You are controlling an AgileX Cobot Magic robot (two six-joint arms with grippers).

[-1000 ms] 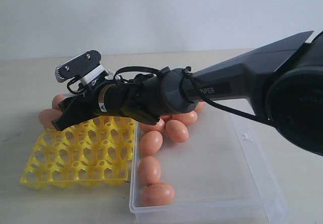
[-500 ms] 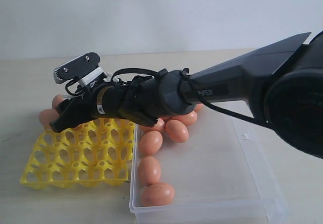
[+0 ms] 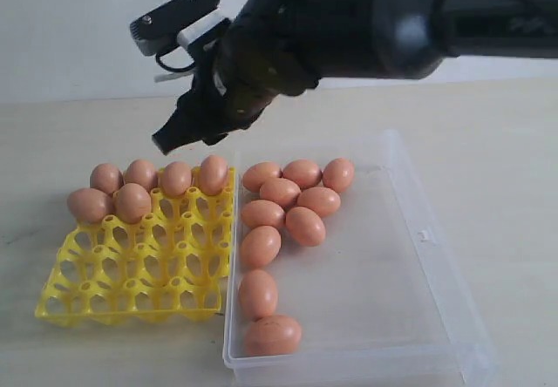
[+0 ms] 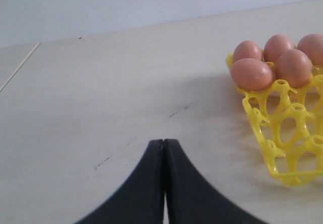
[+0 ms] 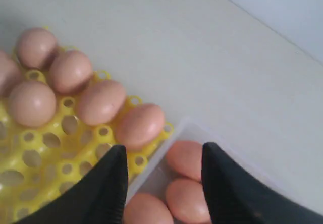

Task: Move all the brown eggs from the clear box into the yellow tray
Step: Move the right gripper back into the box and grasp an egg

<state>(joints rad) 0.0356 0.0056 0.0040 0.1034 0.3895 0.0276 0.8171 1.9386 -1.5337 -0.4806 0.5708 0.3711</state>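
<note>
Though barely a third through, counted six brown eggs [image 3: 132, 202] seated in the two far rows of the yellow tray [image 3: 131, 304] | found ten more lying in the clear box [image 3: 418, 230], bunched toward the tray side | saw right gripper [image 3: 170, 139] spread, empty, raised above the tray | saw left gripper [image 4: 164, 143] pressed together, empty, beside the tray

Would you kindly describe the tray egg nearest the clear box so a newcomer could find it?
Find the yellow tray left of the clear box. Its far row holds four brown eggs; take the end egg at the corner beside the box, the only tray egg bordering it.
</note>
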